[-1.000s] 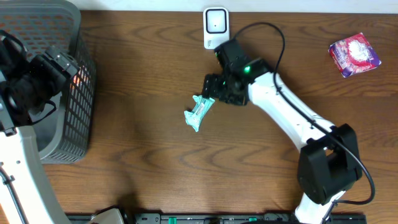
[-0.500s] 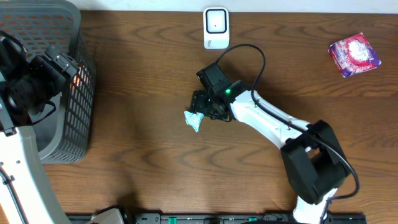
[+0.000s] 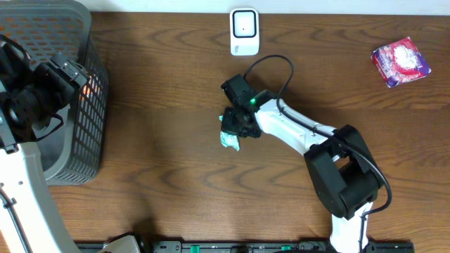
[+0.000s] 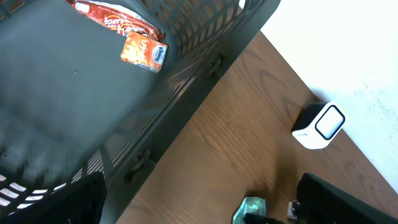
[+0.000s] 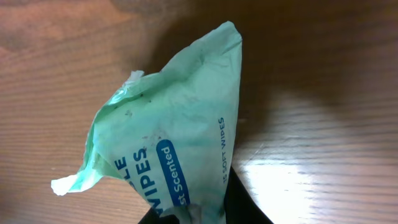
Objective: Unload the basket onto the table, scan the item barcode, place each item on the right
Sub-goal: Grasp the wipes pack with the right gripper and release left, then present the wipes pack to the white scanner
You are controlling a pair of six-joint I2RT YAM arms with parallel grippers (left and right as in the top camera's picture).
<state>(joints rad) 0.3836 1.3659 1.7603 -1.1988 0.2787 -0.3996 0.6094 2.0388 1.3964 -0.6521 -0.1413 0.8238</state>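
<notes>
- Overhead: the right gripper (image 3: 234, 132) is down on the table (image 3: 140, 183) near its middle, right at the green wipes pack (image 3: 229, 140). The scanner (image 3: 244, 31) stands at the far edge, well apart from the pack, and nothing is in front of its window. A pink packet (image 3: 400, 62) lies far off to the right and the grey basket (image 3: 84, 119) sits at the left edge. By this view the scan is not yet done.
- Left wrist: the left gripper (image 4: 205, 208) hangs beside the basket with its jaws spread wide and nothing between them. An orange packet (image 4: 144, 51) lies inside the basket. The wipes pack shows low in the frame, on the wood and apart from the scanner.
- Right wrist: the pack fills the view, with its lower end running down between the dark fingers (image 5: 245, 205), which appear pressed together on it. Its upper part looks close to the wood, and whether it still touches cannot be told. No barcode shows on the printed face. What seems left is lifting the pack, carrying it to the scanner and turning the code toward the window.
</notes>
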